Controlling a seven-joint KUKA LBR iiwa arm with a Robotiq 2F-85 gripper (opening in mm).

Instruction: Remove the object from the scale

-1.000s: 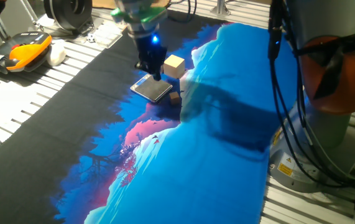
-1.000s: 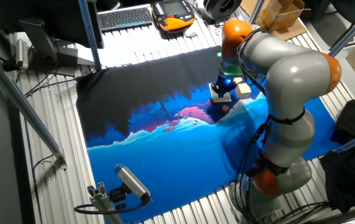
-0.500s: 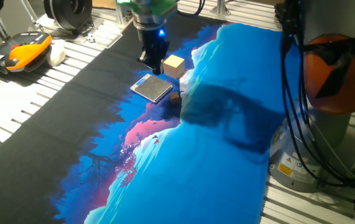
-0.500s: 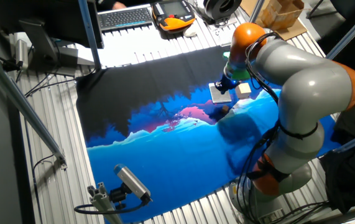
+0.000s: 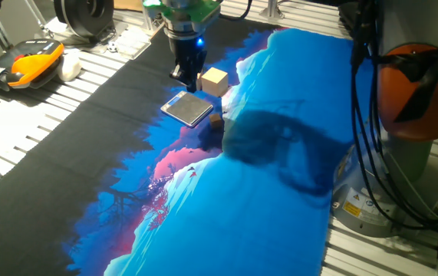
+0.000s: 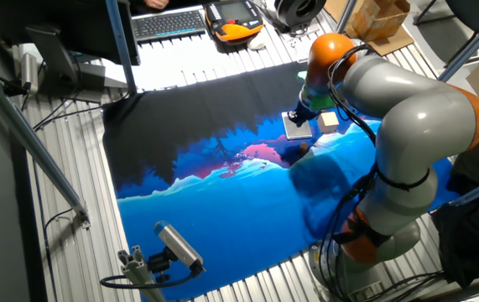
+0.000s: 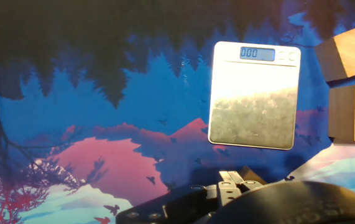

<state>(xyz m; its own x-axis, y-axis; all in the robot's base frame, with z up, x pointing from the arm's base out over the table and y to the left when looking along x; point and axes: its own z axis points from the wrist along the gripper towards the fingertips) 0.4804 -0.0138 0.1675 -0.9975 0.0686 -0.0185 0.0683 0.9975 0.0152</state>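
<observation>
The scale [image 5: 188,110] lies on the blue-and-black cloth, and its silver top is bare. In the hand view the scale [image 7: 255,93] shows a 000 display. The tiny brown cube [image 5: 216,120] sits on the cloth, just off the scale's near right corner. In the hand view it is a dark shape [image 7: 252,174] below the scale, partly hidden by my fingers. My gripper [image 5: 188,77] hangs above the scale's near side, shut and empty. It also shows in the hand view [image 7: 230,182] and in the other fixed view [image 6: 302,113].
A pale wooden block [image 5: 214,80] stands just behind the scale. The hand view shows two pale blocks [image 7: 351,50] [image 7: 354,112] at the scale's right side. An orange-and-black pendant [image 5: 23,63] lies off the cloth at far left. The arm's base [image 5: 410,115] stands at right.
My gripper rose higher above the scale and moved back a little. It has hardly moved in the last half second. The cube and the scale stayed put.
</observation>
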